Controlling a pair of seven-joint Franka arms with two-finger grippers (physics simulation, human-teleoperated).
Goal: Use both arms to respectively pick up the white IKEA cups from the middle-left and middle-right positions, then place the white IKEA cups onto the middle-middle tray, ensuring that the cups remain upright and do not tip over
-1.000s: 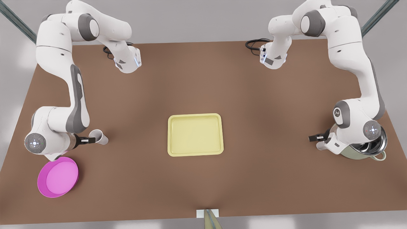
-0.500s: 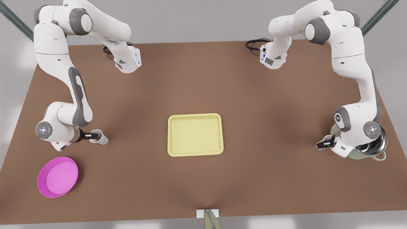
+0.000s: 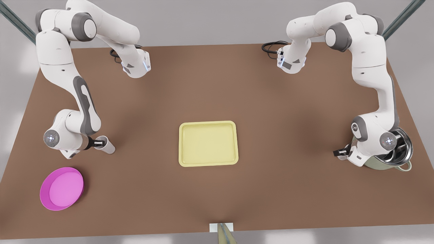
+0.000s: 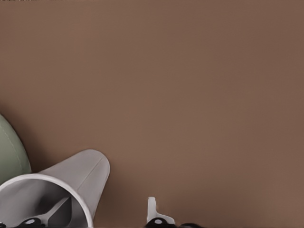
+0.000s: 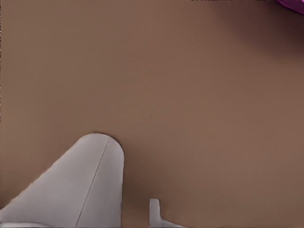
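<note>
Right end effector (image 3: pixel 98 144): fingers spread, astride the rim of one white cup (image 3: pixel 107 146), on the front view's left of the tray (image 3: pixel 207 143).
Left end effector (image 3: pixel 340 152): spread, one finger inside the second cup (image 4: pixel 71 185), one outside; on the tray's other side, the cup just beside the green pot (image 3: pixel 376 164).
Tray: one, bare, open table (image 3: pixel 288 112) on all sides.
Magenta bowl (image 3: pixel 61 188): one, near the table's edge.
</note>
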